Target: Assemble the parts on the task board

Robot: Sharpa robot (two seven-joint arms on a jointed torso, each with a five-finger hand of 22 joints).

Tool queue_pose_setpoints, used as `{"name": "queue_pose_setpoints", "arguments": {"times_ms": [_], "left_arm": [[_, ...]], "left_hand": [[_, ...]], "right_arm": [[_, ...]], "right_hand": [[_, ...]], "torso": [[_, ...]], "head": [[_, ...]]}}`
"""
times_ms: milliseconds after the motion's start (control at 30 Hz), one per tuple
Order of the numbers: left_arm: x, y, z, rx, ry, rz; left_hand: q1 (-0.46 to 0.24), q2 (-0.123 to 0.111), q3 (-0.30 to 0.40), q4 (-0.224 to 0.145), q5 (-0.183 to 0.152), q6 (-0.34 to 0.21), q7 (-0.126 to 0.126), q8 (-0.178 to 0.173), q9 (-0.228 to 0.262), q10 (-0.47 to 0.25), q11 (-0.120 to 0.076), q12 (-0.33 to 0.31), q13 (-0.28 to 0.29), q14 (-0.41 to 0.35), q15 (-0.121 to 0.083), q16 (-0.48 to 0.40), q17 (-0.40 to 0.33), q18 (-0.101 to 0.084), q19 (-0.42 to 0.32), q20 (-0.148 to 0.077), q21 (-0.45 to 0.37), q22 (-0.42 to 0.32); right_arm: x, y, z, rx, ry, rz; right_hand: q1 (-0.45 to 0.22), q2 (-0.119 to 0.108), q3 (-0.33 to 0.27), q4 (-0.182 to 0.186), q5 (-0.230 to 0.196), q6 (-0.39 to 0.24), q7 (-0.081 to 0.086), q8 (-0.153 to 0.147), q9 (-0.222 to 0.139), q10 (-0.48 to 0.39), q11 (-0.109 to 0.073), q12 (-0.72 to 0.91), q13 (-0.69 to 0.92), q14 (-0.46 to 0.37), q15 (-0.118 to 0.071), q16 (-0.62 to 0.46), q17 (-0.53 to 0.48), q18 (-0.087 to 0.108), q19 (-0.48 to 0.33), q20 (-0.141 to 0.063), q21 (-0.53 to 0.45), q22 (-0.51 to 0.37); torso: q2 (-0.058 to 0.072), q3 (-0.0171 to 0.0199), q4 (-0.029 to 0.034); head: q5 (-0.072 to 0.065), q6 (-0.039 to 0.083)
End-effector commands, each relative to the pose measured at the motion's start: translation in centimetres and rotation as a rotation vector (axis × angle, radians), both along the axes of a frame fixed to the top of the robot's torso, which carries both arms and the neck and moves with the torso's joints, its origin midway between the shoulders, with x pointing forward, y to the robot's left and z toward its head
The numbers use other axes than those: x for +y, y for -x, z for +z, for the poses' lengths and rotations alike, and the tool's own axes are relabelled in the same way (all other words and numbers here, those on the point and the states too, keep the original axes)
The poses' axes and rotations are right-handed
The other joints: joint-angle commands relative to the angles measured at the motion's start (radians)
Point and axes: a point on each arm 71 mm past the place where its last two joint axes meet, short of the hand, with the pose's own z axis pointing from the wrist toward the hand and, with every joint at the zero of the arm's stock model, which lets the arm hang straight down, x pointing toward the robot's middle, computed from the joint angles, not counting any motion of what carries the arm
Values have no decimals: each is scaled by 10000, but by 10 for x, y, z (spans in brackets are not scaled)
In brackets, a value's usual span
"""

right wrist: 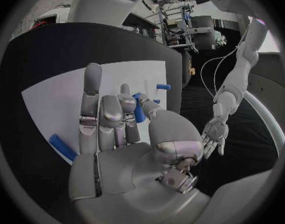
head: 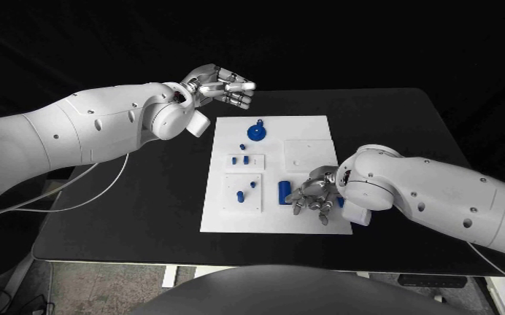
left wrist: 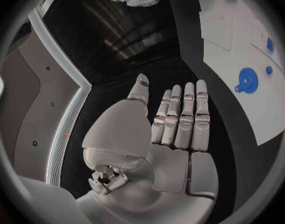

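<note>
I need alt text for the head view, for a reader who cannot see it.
The right hand reaches down over the near right part of the white task board on a black table, beside a blue cylinder. The left hand hovers, holding nothing, beyond the board's far left corner.

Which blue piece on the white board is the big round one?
The round blue disc at the far end of the task board, nearest the left hand. The other blue parts are small pegs or a short bar.

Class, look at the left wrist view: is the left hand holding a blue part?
No. The left hand is empty, fingers straight above the black table.
</note>
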Motion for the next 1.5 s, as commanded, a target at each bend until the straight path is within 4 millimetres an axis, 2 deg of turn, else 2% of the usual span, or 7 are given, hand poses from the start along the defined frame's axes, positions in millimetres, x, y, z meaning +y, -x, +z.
{"name": "queue_pose_setpoints", "arguments": {"times_ms": [33, 167, 367, 567, 800, 1100, 1500], "left_arm": [[-2, 0, 0, 22, 119, -147], [-2, 1, 0, 34, 117, -154], [-1, 1, 0, 44, 111, -150], [0, 0, 0, 41, 101, -122], [3, -1, 0, -4, 88, -46], [3, -1, 1, -76, 103, -3], [3, 2, -1, -146, 143, -27]], "left_hand": [[-29, 104, 3, -56, -16, -2, 43, -2, -1, 26, 72, -6, 0, 73, 18, 5, 15, 23, 49, 0, 42, -11], [-29, 104, 3, -56, -16, -2, 43, -2, -1, 26, 72, -6, 0, 73, 18, 5, 15, 23, 49, 0, 42, -11], [-15, 102, -11, -73, -16, -5, 47, -3, -1, 22, 74, -6, 0, 72, 18, 5, 15, 24, 48, 1, 42, -11], [-15, 102, -11, -73, -16, -5, 47, -3, -1, 22, 74, -6, 0, 72, 18, 5, 15, 24, 48, 1, 42, -11], [-16, 95, -26, -85, -16, -11, 40, -4, -2, 18, 72, -7, 0, 70, 18, 5, 15, 24, 46, 1, 42, -11], [-14, 96, -27, -90, -16, -7, 33, -3, -1, 29, 67, -6, 0, 97, 8, 10, 18, 26, 55, -4, 47, -9], [-20, 98, -35, -94, -15, 26, 30, 0, 0, 75, 59, -5, 0, 236, -31, 13, 22, 26, 139, -39, 68, 2]], "right_arm": [[-1, 1, -1, 96, 135, -47], [-2, 2, -2, 210, 108, 50], [-4, 5, -2, 401, -108, 257], [-7, 11, 1, 504, -648, 551], [-12, 12, 21, 184, -1985, 812], [-46, -8, 53, -1222, -2831, 266], [-112, -25, 68, -2829, -1010, -336]], "right_hand": [[-149, -34, 191, 3, -62, 6, 12, -17, 30, 48, -11, -46, 4, -1, -37, 9, -5, -45, 117, -62, 29, 13], [-89, -120, 217, -106, 20, -1, 15, -17, 39, 47, -8, -43, 6, 6, -37, 17, 0, -49, 112, -59, 27, 12], [317, -473, -572, -328, 1633, -5, -8, -22, 51, 19, 5, -45, 15, 1, -43, -22, -32, -67, 93, -63, 11, 3], [1005, -717, -2111, -195, 1572, -307, 148, -7, -194, 8, 85, -23, 23, -17, 16, -115, -120, -27, 70, -19, -20, -29], [1623, -850, -2747, -48, 1357, -694, 273, -23, -366, -57, 173, -9, -1, -22, 72, -201, -207, 68, 48, 55, -51, -65], [2769, -569, -2470, -641, 1483, -627, 260, -27, -459, -137, 156, -101, -98, -50, 60, -420, -405, 55, -3, 54, -84, -93], [2681, -481, -2310, -824, 1687, -563, 283, -29, -1212, -160, 163, -163, -226, -31, 77, -480, -504, 64, 3, 69, -93, -129]], "torso": [[3, 0, 3], [-2, 0, -2], [4, 5, -2], [0, 19, -12], [-8, 20, -32], [-8, 21, -25], [-7, 33, -64]], "head": [[10, 2], [16, 2], [-3, 2], [-28, 2], [-156, 2], [-366, 2], [-609, 124]]}}
